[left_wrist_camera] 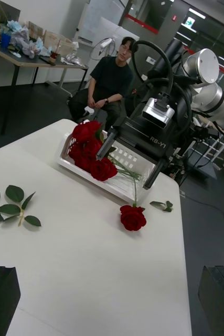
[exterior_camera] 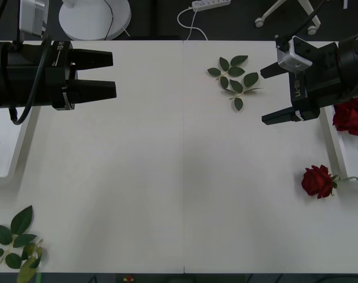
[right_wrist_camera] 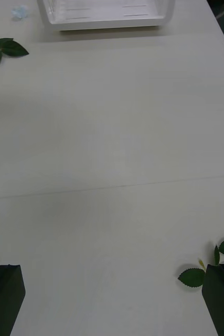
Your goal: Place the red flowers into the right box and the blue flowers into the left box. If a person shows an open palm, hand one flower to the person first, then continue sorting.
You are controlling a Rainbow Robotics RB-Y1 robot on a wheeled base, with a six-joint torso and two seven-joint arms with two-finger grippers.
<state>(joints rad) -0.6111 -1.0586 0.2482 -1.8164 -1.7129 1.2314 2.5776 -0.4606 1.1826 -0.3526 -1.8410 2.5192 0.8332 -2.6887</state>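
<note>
Table [exterior_camera: 167, 177]: one white tabletop with a thin seam down its middle.

Right box [left_wrist_camera: 123, 190]: one white tray at the table's right edge. In the left wrist view it holds a bunch of red roses [left_wrist_camera: 91, 152], blooms crowded at one end; at least three blooms can be made out, the exact count is unclear. In the front view a single bloom in the tray [exterior_camera: 351, 115] shows beside the right arm.

Loose red rose [exterior_camera: 318, 180]: one, lying on the table just left of the right box, its bloom toward the table's middle and its green stem running across the tray's rim.

Left box [exterior_camera: 5, 147]: one white tray at the table's left edge, partly under the left arm. The right wrist view shows its ribbed floor with nothing on the visible part.

Leaf sprigs: at least three. One [exterior_camera: 235, 78] lies at the far side of the table, near the right gripper. Another lies at the near left corner.

Left gripper [exterior_camera: 99, 74]: black fingers spread apart, holding nothing, above the far left part of the table, pointing toward the middle.

Right gripper [exterior_camera: 272, 94]: black fingers wide apart, holding nothing, above the far right part of the table, beside the right box.
</note>
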